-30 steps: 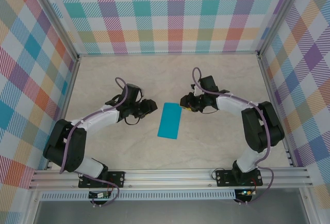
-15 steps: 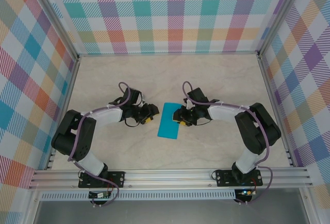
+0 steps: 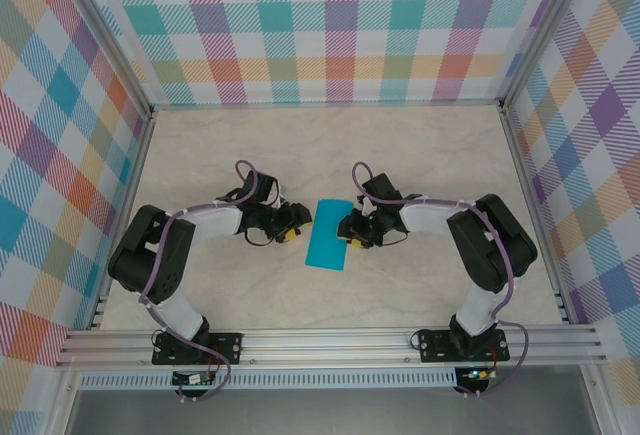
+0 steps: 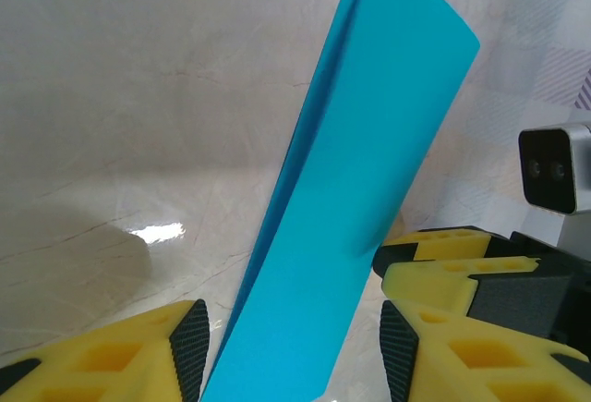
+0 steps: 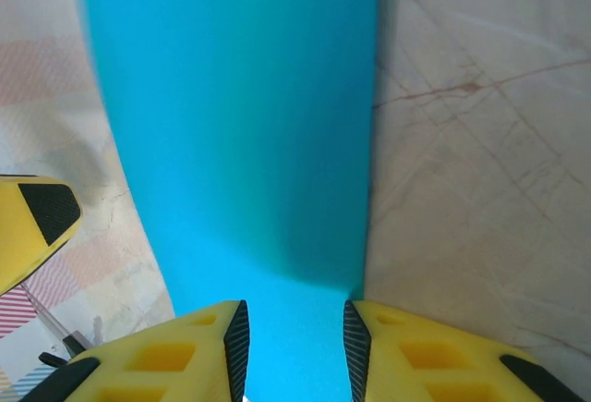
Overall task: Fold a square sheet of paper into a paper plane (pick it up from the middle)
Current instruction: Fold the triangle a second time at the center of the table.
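The square sheet of paper [image 3: 329, 234] is teal and lies on the table centre as a narrow strip, without the pointed shape of a paper plane. My left gripper [image 3: 298, 222] is at its left long edge. In the left wrist view the paper [image 4: 369, 171] runs up between the open jaws of my left gripper [image 4: 294, 351], and two layers show along its left edge. My right gripper [image 3: 347, 232] is at the strip's right edge. In the right wrist view the paper [image 5: 240, 115] lies flat under my open right gripper [image 5: 294, 347].
The pale marble tabletop [image 3: 420, 155] is walled by checked panels [image 3: 320, 25] at the back and both sides. A metal rail [image 3: 330, 340] with the arm bases runs along the near edge. Across the strip, the right gripper's yellow finger [image 4: 434, 240] shows close by.
Both grippers have moved inward and lower, from beside the paper to its two long edges. The left jaws have opened a little wider. The paper has stayed in place.
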Controlling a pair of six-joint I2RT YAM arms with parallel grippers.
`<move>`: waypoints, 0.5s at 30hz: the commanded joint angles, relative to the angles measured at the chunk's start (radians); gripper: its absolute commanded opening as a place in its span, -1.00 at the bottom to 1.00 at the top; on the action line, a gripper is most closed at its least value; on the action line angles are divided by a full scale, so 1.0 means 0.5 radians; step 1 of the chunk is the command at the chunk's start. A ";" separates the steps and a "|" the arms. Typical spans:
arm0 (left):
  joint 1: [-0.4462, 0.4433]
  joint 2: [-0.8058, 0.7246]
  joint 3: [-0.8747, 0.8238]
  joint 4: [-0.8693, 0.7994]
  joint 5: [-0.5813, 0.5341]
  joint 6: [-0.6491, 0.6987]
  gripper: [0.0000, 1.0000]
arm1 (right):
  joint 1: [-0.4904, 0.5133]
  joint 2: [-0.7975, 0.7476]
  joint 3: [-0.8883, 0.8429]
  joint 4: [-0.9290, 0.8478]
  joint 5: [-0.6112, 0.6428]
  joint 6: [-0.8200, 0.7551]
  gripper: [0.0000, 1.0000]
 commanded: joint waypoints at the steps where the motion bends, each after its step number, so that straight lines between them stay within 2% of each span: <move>1: -0.024 0.035 0.065 0.006 0.053 0.017 0.08 | -0.003 0.060 -0.048 -0.056 0.053 -0.017 -0.31; 15: -0.105 0.205 0.222 -0.110 0.036 0.108 0.10 | -0.002 0.111 -0.056 -0.123 0.124 -0.056 -0.36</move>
